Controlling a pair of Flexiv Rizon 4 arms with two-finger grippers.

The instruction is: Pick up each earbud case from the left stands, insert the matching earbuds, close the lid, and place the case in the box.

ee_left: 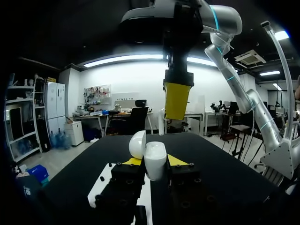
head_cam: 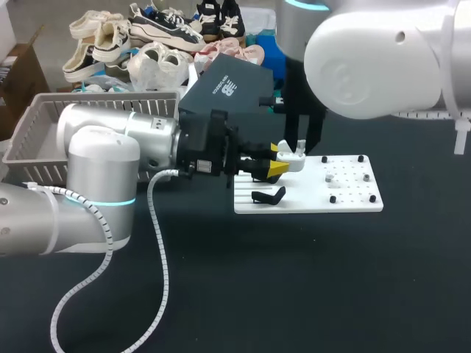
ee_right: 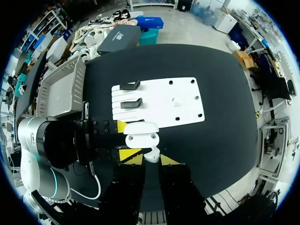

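Our left gripper (ee_left: 154, 161) pinches the sides of the case (ee_right: 140, 136), seemingly light and slick; our right gripper (ee_right: 151, 159), at its twelve o'clock, pinches an earbud (ee_right: 152, 153).

1. At the left rear of the tabletop (head_cam: 294, 294): basket (head_cam: 44, 125); right of it, also at the rear, box (head_cam: 228, 88).
2. In front of the box, flat on the tabletop: board (head_cam: 346, 198), two stands (ee_right: 131, 103) on its left part, one behind the other.
3. Above the stands: earbud case (head_cam: 294, 157), gripped from both sides by the left end effector (ee_left: 154, 161).
4. Directly over the case: right end effector (ee_right: 152, 159), earbud (ee_right: 152, 153) pinched in it.
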